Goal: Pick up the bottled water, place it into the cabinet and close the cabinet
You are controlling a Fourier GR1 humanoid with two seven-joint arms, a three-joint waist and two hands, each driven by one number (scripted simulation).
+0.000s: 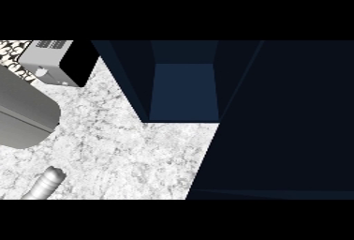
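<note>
a: what fills your view, biggest first?

b: the cabinet (276,117). it takes up the whole right side, dark navy, flat panels with hard straight edges. its door looks swung open, and i see down into a lighter blue inner floor near the top middle. next is the counter (138,140), a white speckled stone look with grey veining, matte.

a: and on the left?

b: a big smooth grey shape (24,112) with a rounded edge; i cannot tell what it is. above it sits a toaster (52,63), pale metal with slots on top, a small knob and a black side.

a: where is the bottled water?

b: the bottled water (45,183) lies on the counter at the lower left, well apart from the cabinet. it is a pale, ribbed cylinder tapering to a rounded end, cut off by the bottom edge.

a: your hands?

b: neither shows, so i cannot say whether they are open or holding anything.

a: so which step is this?

b: i judge the very start: the bottle is not yet picked up. the next move calls for bringing a hand to the lower left and curling round that ribbed body. lying down, it may roll.
</note>
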